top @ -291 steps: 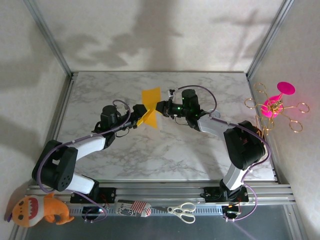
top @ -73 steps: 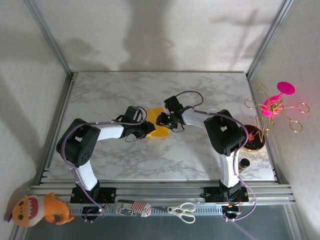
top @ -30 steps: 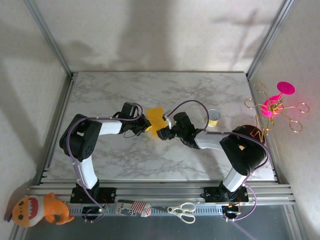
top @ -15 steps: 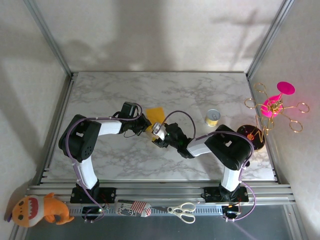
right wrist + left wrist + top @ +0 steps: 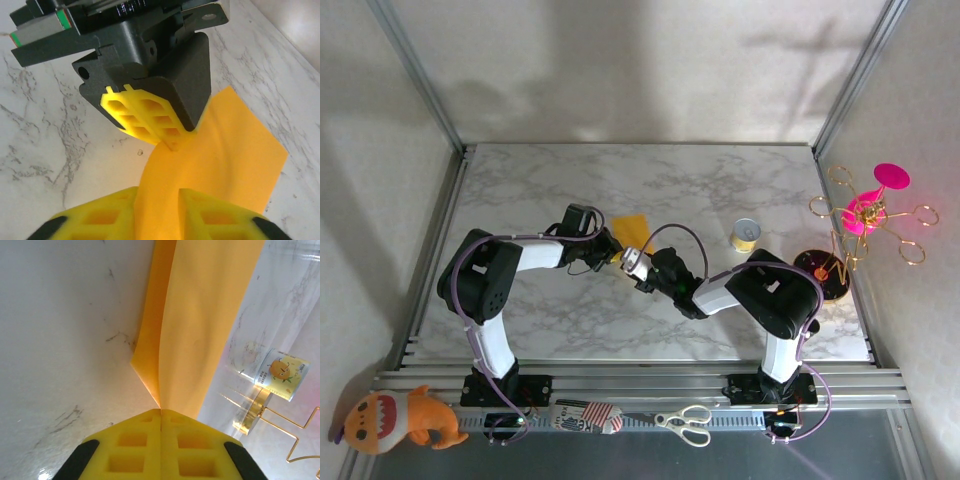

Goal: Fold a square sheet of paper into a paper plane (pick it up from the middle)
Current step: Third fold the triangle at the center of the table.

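Observation:
The square sheet of paper (image 5: pixel 633 231) is orange-yellow and held up off the marble table (image 5: pixel 520 190) near its middle, bent rather than flat. My left gripper (image 5: pixel 613 250) is shut on its lower edge; in the left wrist view the paper (image 5: pixel 200 315) rises from the closed gripper (image 5: pixel 161 412) in two layers that meet at a crease. My right gripper (image 5: pixel 632 262) faces it from the right. In the right wrist view the paper (image 5: pixel 235 155) curves down between that open gripper (image 5: pixel 157 192), whose yellow fingers stand a narrow gap apart, just below the left gripper (image 5: pixel 172 145).
A small can (image 5: pixel 747 235) with an orange label stands to the right of the arms. A gold wire stand with pink discs (image 5: pixel 868 215) and its dark round base (image 5: pixel 820 275) sit at the right edge. Scissors (image 5: pixel 685 422) and a plush toy (image 5: pixel 400 420) lie on the front rail.
My right gripper swung in from the right, slid under the paper beside the left gripper, and narrowed its jaws around the sheet. The left gripper closed on the sheet and moved down.

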